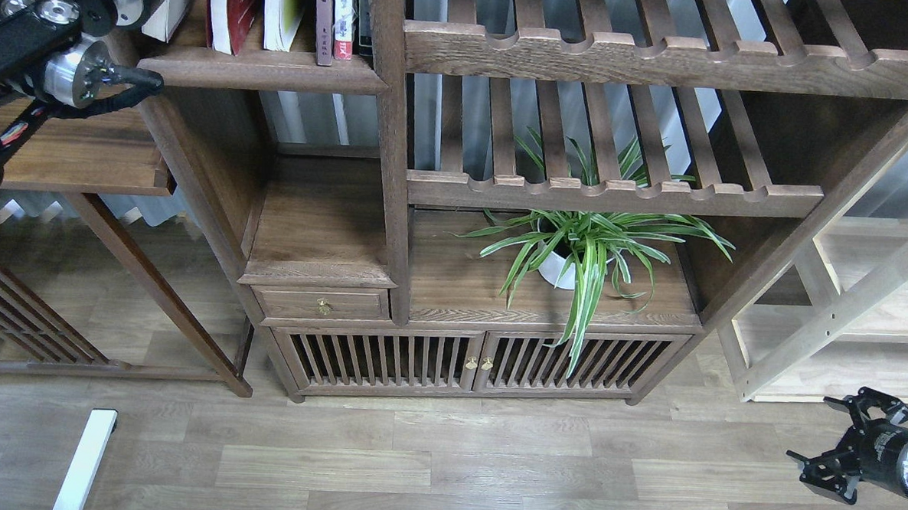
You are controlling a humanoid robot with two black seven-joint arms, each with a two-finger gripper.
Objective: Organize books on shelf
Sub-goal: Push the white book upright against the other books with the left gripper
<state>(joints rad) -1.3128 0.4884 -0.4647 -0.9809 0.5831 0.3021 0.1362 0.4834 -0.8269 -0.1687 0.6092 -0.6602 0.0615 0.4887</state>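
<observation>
Looks like a furniture showroom or a lived-in room staged for testing. Dark wooden cabinet (453, 286) with slatted racks (618, 189), small brass-knobbed drawer (321, 304) and slatted doors (480, 362). Potted spider plant (577, 253) on the cabinet's ledge above the slatted doors, right of centre. Pale unfinished shelving (843, 303) alongside at right. Wood-plank floor (445, 469); corrugated wall panel (475, 133) behind.

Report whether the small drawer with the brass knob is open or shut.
Shut. The drawer front sits flush within its frame under the ledge, no gap or interior showing, and the brass knob faces outward.
</observation>
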